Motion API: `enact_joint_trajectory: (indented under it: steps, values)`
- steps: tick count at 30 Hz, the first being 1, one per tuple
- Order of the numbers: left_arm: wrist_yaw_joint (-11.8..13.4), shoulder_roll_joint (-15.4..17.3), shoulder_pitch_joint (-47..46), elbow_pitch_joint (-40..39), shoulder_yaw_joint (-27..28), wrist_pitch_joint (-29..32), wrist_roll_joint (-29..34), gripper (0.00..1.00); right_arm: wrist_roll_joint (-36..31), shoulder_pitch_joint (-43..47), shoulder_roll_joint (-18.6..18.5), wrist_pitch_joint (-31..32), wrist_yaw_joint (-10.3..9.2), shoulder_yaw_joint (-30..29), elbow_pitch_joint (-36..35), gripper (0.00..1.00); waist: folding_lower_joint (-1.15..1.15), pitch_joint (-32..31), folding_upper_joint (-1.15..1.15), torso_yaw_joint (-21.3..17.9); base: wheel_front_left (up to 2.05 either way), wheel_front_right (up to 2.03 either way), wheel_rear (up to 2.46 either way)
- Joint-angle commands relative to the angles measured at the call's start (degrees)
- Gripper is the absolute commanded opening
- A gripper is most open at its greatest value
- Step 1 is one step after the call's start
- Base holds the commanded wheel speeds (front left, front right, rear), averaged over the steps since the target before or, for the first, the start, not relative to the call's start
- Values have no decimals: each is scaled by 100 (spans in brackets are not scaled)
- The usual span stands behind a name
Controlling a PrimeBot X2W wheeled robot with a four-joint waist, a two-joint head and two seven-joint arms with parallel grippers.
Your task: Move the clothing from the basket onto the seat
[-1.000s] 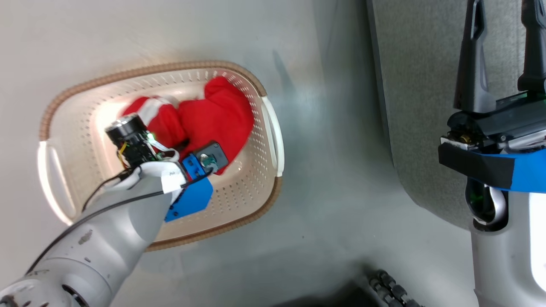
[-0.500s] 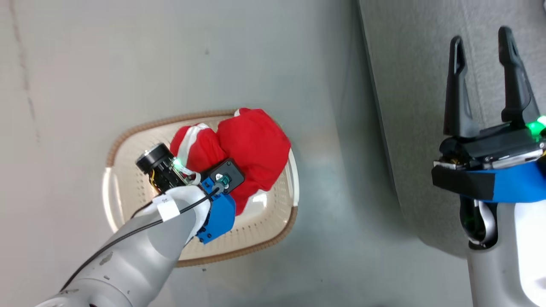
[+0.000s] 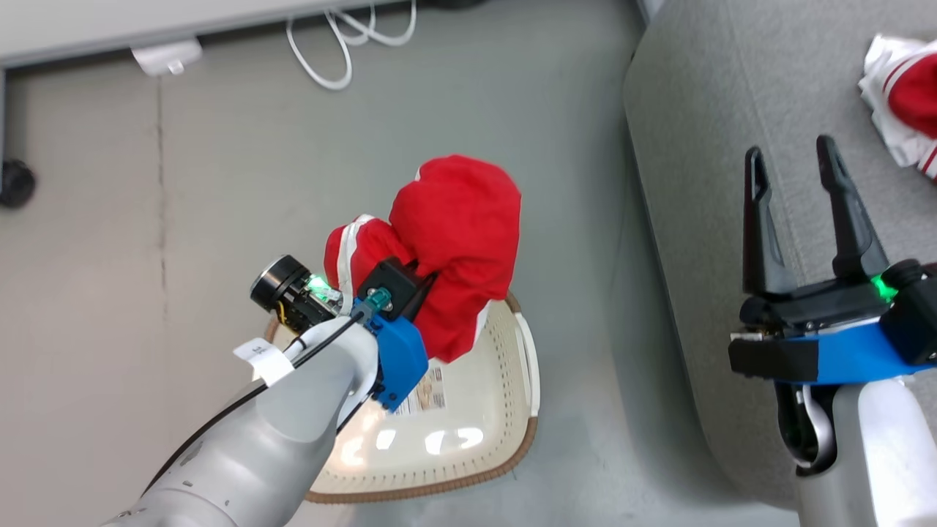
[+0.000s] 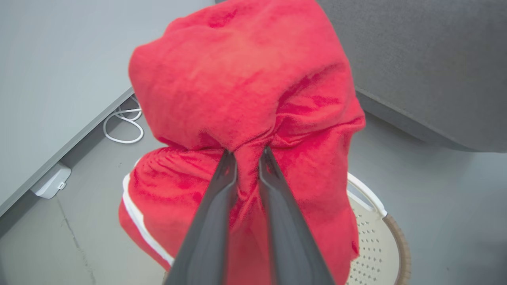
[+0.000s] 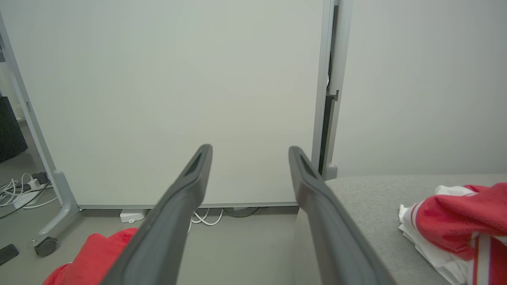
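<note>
1. My left gripper [image 4: 247,154]: the 2 dark fingers are pinched together on a fold of the red garment [image 3: 457,219], above the far end of the basket [image 3: 476,410].
2. The red garment, with a white band along 1 edge: it hangs bunched from that pinch, over the basket's far rim. I cannot tell whether its lowest fold touches the basket.
3. The basket: cream, perforated, brown-rimmed, standing on the grey floor [image 3: 219,183]. I see its bare bottom and a printed label [image 3: 428,389] there.
4. The seat [image 3: 703,146]: grey fabric, right of the basket, with a strip of floor between.
5. My right gripper [image 3: 788,150]: fingers spread wide apart and empty, over the seat, right of the basket.
6. A second garment [image 3: 904,95], red and white: crumpled on the seat, well right of the basket and beyond it.
7. A white cable [image 3: 329,44]: looped on the floor, well beyond the basket.
</note>
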Motion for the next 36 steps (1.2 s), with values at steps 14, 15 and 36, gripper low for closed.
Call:
enact_joint_trajectory:
  steps: [14,15,36]
  values:
    - [555,510,663,-1806,1716,-37,-114,0,172,758,1,-22,3,11,274,100,1,-1236,0,-4,0,0,0]
    - [582,543,711,-1940,1829,-36,-85,0,182,803,2,-22,3,12,287,100,1,-1291,0,0,0,0,0]
    - [625,617,1527,-3698,2868,-37,297,0,285,1301,2,-22,3,188,433,100,1,-2011,0,158,0,0,0]
